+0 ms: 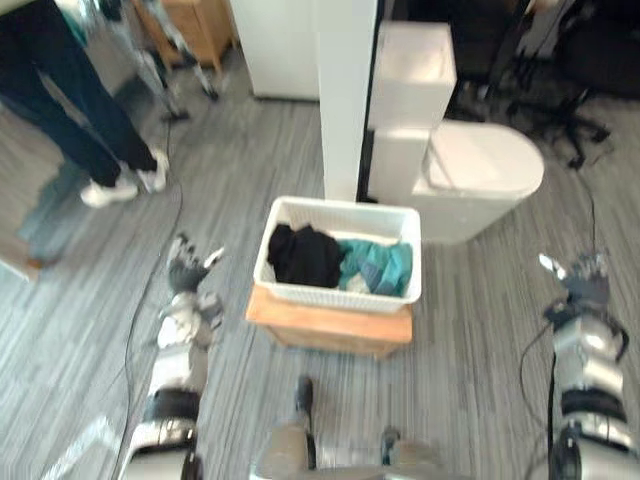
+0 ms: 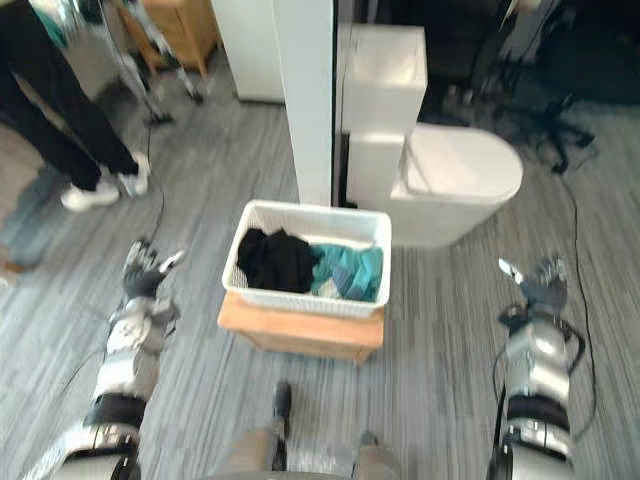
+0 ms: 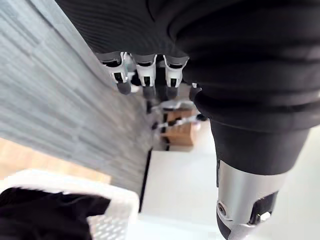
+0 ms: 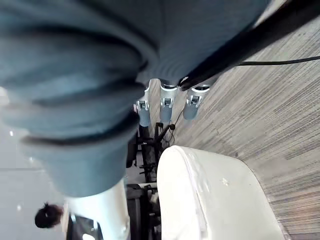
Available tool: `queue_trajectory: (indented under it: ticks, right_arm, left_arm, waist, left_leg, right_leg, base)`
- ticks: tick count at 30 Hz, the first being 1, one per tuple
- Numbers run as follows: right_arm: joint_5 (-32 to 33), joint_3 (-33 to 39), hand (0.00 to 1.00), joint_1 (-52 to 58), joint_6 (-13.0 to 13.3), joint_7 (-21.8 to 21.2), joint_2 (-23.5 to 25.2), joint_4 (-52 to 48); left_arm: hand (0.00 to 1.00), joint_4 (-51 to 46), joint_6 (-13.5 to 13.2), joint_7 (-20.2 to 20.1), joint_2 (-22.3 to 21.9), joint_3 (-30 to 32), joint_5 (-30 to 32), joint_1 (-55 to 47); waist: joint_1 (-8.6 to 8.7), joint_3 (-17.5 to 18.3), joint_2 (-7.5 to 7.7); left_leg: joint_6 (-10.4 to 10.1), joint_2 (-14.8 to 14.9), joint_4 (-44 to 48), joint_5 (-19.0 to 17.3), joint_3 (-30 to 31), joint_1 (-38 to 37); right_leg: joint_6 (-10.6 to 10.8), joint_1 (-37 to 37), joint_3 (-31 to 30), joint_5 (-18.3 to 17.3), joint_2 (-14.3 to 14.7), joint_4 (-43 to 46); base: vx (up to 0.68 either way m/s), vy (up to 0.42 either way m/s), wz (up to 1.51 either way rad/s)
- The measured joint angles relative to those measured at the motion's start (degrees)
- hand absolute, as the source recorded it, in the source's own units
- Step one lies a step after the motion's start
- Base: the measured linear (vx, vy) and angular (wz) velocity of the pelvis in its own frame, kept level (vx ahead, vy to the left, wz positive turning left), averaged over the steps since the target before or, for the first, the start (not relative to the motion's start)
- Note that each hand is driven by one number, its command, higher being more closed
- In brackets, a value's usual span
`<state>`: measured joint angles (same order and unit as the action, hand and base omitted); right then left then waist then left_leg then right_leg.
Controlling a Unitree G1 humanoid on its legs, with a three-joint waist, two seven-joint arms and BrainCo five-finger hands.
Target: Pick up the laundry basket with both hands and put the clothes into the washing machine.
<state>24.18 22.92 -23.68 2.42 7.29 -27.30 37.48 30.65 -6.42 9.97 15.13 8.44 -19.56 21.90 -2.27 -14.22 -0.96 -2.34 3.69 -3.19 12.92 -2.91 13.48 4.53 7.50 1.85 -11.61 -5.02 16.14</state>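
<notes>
Grey striped carpet floor (image 1: 470, 300) covers the room, and at its middle stands one low wooden box (image 1: 330, 328), the surface that carries one white perforated plastic laundry basket (image 1: 335, 293). Two heaps of cloth lie inside the basket: one black garment (image 1: 303, 255) on the robot's left side and one teal garment (image 1: 378, 266) on its right side, touching each other. Just behind the basket rises one tall white panel (image 1: 349, 90), and beside that stands one white washing machine with a rounded top (image 1: 482, 168). One person in dark trousers and white shoes (image 1: 95, 130) stands at the far left, one wooden cabinet (image 1: 200, 25) is behind them, and one black office chair (image 1: 560, 110) is at the far right. Two hands show, one on each side of the basket and both well apart from it. The left hand (image 1: 187, 272) hovers over the carpet with its fingers (image 3: 145, 75) straight and loosely spread, thumb out to the side, holding nothing; the basket's corner and the black garment lie past them. The right hand (image 1: 578, 280) hovers over the carpet with its fingers (image 4: 165, 102) straight in a relaxed row, also holding nothing, and the washing machine lies past them.
</notes>
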Motion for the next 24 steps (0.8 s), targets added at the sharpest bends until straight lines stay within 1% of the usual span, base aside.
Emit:
queue_trajectory:
  ticks: [2,4,5,6,8,9,11,13,15,16,17,18,20,22,24]
  right_arm:
    - [0.22,-1.98,0.00,-3.94,-0.79,-0.23,-0.34,1.93]
    - [1.62,-3.67,0.00,-6.55,-1.17,-0.95,-0.35,4.41]
    - [3.71,-4.62,0.00,-8.62,-1.75,-1.93,-0.33,6.66]
    - [4.68,-5.43,0.00,-9.85,-1.93,-2.21,-0.33,8.00]
    - [7.44,-8.62,0.00,-14.18,-3.57,-3.21,-0.30,11.84]
    - [8.09,-9.84,0.00,-15.25,-3.90,-3.77,-0.30,12.51]
    - [10.75,-14.81,0.00,-20.32,-5.28,-5.53,-0.26,14.51]
    - [12.66,-17.26,0.00,-23.83,-5.54,-6.57,-0.13,16.18]
    - [15.86,-19.63,0.00,-27.53,-5.74,-7.57,-0.07,17.76]
    - [16.51,-20.02,0.00,-28.11,-5.81,-7.62,-0.05,17.78]
    - [17.58,-20.87,0.00,-28.98,-5.82,-7.64,-0.16,17.78]
    - [18.63,-21.40,0.00,-29.53,-5.96,-7.74,-0.06,17.89]
    - [19.59,-22.68,0.00,-30.29,-6.36,-8.70,0.01,17.91]
    - [20.88,-23.50,0.00,-30.56,-6.38,-8.78,0.00,17.92]
    - [21.35,-23.71,0.00,-31.09,-6.49,-8.83,-0.12,18.27]
  left_arm:
    - [0.00,3.58,0.99,0.01,0.31,-0.16,-0.04,4.45]
    - [0.00,7.88,1.26,-0.11,1.83,-0.60,-0.35,8.90]
    - [0.00,10.86,1.53,-0.73,3.06,-0.55,-1.33,11.85]
    - [0.00,12.61,1.66,-1.19,3.74,-0.55,-1.42,13.45]
    - [0.00,18.89,2.76,-2.59,4.98,-0.44,-2.15,20.34]
    - [0.00,20.20,3.19,-3.04,5.13,-0.49,-2.14,22.15]
    - [0.00,24.26,4.25,-5.16,5.49,-0.55,-2.09,29.12]
    - [0.00,25.33,4.93,-6.39,5.64,-1.39,-2.08,33.06]
    - [0.00,26.14,5.09,-7.70,6.18,-1.87,-2.09,36.86]
    - [0.00,26.15,5.16,-7.91,6.28,-2.10,-2.08,37.66]
    - [0.00,26.20,5.31,-8.52,6.38,-2.42,-2.10,39.23]
    - [0.00,26.22,5.35,-8.75,6.74,-3.34,-2.14,40.23]
    - [0.00,26.42,5.42,-9.03,7.45,-4.50,-2.17,41.58]
    - [0.00,28.26,5.51,-9.72,7.72,-4.83,-2.20,43.03]
    - [0.00,29.50,5.87,-10.21,8.10,-7.11,-2.10,44.79]
  waist:
    - [-0.17,-2.49,0.02]
    - [-0.22,-4.21,0.07]
    - [-0.36,-5.03,0.08]
    - [-0.34,-5.51,0.07]
    - [-0.33,-6.41,0.07]
    - [-0.33,-6.66,0.15]
    - [-0.23,-7.09,0.43]
    - [-0.37,-7.43,0.70]
    - [-0.79,-8.29,0.95]
    - [-1.03,-8.31,0.97]
    - [-1.69,-8.32,0.97]
    - [-1.86,-8.58,0.98]
    - [-1.87,-8.90,1.05]
    - [-1.86,-8.91,1.06]
    - [-1.84,-8.90,1.06]
  left_leg:
    - [0.09,-0.05,0.29,0.07,-0.07,1.09]
    - [0.00,-0.13,0.25,0.01,-0.27,2.15]
    - [0.12,-0.09,0.25,0.10,-0.46,2.95]
    - [0.14,0.00,0.25,0.13,-0.63,3.25]
    - [0.22,0.45,0.44,0.57,-2.05,5.01]
    - [0.17,0.48,0.50,0.63,-2.14,5.36]
    - [0.08,0.68,1.67,0.76,-2.24,7.70]
    - [0.19,0.79,2.16,0.87,-2.31,8.65]
    - [0.31,1.02,2.29,0.96,-2.26,9.06]
    - [0.31,1.11,2.29,0.96,-2.25,9.30]
    - [0.30,1.32,2.31,0.96,-2.24,9.82]
    - [0.29,1.40,2.31,0.97,-2.09,9.95]
    - [0.21,1.44,2.30,1.03,-1.96,10.05]
    - [0.20,1.43,2.27,1.02,-1.97,10.08]
    - [0.20,1.48,2.25,1.02,-1.82,10.40]
  right_leg:
    - [0.26,1.91,-0.03,-0.26,-0.12,1.90]
    - [0.46,3.60,0.16,-0.89,-0.35,3.65]
    - [0.43,4.91,0.17,-1.06,-0.66,4.70]
    - [0.43,5.29,0.22,-1.06,-0.78,4.92]
    - [0.43,7.21,0.48,-1.06,-0.76,5.84]
    - [0.43,7.50,0.54,-1.05,-0.76,5.92]
    - [0.41,9.15,0.95,-1.01,-0.75,6.31]
    - [0.40,9.93,1.06,-0.99,-0.71,6.50]
    - [0.38,10.15,1.18,-0.98,-0.57,6.53]
    - [0.37,10.36,1.20,-0.98,-0.49,6.53]
    - [0.29,10.85,1.22,-0.93,-0.26,6.50]
    - [0.28,10.90,1.38,-0.92,-0.18,6.47]
    - [0.28,10.90,1.61,-0.92,-0.13,6.48]
    - [0.26,10.90,1.68,-0.89,-0.12,6.43]
    - [0.22,10.91,1.99,-0.85,-0.05,6.07]
  base:
    - [-0.12,0.002,0.00]
    - [-0.10,0.001,0.05]
    - [-0.07,-0.004,0.01]
    - [-0.08,-0.010,-0.01]
    - [-0.06,-0.019,0.04]
    - [-0.03,-0.022,0.09]
    - [0.00,-0.018,0.07]
    - [0.02,-0.016,0.01]
    - [0.04,-0.044,0.03]
    - [0.04,-0.050,0.00]
    - [0.04,-0.045,0.01]
    - [0.06,-0.059,0.03]
    - [0.07,-0.059,0.06]
    - [0.07,-0.048,0.03]
    - [0.05,-0.041,0.04]
